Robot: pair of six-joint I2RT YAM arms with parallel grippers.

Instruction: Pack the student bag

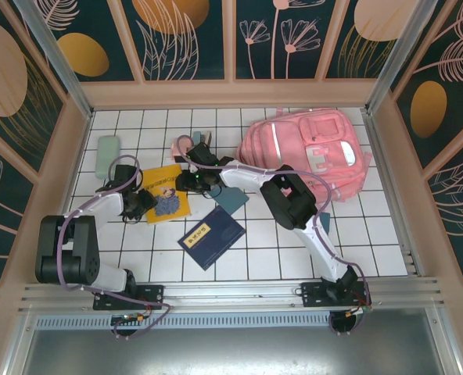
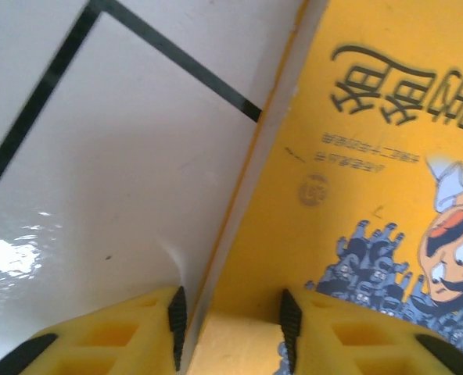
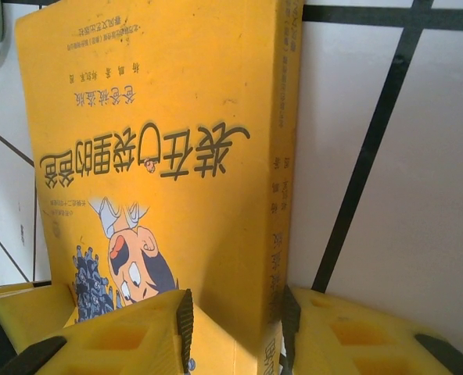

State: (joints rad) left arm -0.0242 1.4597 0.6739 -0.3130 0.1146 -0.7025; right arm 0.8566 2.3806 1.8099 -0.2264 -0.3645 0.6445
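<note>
The student bag [image 1: 310, 152], a large pink backpack, lies at the back right of the tiled table, apart from both grippers. A yellow book [image 1: 166, 193] with a cartoon cover lies left of centre. My left gripper [image 1: 143, 201] is closing on its left edge. In the left wrist view the gripper [image 2: 232, 326] is closing on the yellow book [image 2: 357, 195], with one pad by the page edge and the other on the cover. My right gripper [image 1: 191, 182] is at the book's right side. In the right wrist view that gripper [image 3: 238, 324] is part open across the book [image 3: 161, 156] at its spine.
A dark blue book [image 1: 212, 236] lies near the table's middle front. A teal flat item [image 1: 233, 199] sits under the right arm. A pale green case [image 1: 106, 156] rests at the back left, and a pink object [image 1: 198, 146] sits behind the yellow book.
</note>
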